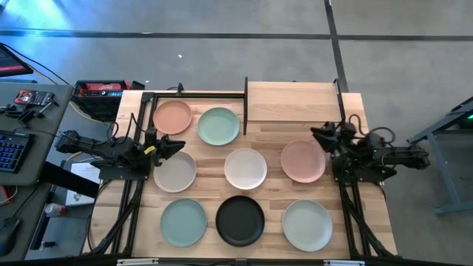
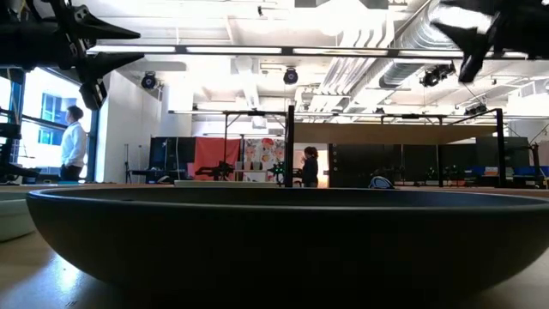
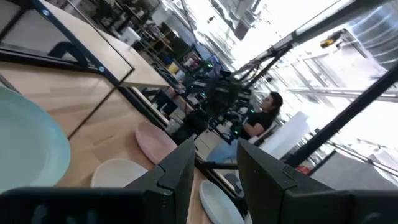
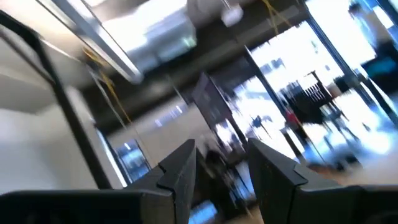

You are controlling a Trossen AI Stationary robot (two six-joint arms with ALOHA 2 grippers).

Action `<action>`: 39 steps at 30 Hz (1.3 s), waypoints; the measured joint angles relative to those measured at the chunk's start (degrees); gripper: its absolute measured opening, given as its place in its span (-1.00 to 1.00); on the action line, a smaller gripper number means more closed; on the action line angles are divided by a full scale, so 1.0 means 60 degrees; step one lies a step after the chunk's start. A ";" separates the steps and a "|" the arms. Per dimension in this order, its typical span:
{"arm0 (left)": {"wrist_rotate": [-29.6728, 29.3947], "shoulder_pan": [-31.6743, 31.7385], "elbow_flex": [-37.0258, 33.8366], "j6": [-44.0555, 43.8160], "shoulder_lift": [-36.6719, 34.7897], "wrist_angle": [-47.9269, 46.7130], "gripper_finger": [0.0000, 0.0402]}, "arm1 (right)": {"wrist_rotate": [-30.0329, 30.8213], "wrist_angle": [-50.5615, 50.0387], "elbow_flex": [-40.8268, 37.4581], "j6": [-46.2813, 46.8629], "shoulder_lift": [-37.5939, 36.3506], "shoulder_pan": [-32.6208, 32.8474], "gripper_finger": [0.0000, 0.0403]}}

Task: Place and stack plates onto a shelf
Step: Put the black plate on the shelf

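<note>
Near counter edge: mint plate (image 1: pixel 183 222), black plate (image 1: pixel 240 220), pale plate (image 1: pixel 307 224). Five more mid-counter, none stacked. Left gripper (image 1: pixel 176 147), right gripper (image 1: pixel 319 135) at side edges, jaws open, empty. Shelf (image 1: pixel 292 102) bare at far edge, awaiting plates.

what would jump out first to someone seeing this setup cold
Eight round plates lie spread in rows across the wooden tabletop, and the lone black plate in the front row stands out among the pink, mint and cream ones. Behind them the shelf stands bare at the back edge. The left gripper and right gripper hover at the table's two sides, both open and empty.
</note>
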 joint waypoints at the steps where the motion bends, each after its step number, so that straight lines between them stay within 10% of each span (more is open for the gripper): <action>1: -0.0002 -0.0001 0.0000 0.0000 0.0000 0.0000 -0.45 | -0.0048 0.0385 0.0005 -0.0127 0.0000 0.0000 -0.36; 17: -0.0020 -0.0001 0.0000 -0.0018 0.0000 -0.0007 -0.45 | -0.0732 -0.3289 0.4383 -0.0816 0.3280 0.0000 -0.36; 39: -0.0010 -0.0001 0.0000 0.0000 0.0000 -0.0051 -0.45 | -0.1772 -0.7457 0.9298 0.4739 1.1118 0.1004 -0.36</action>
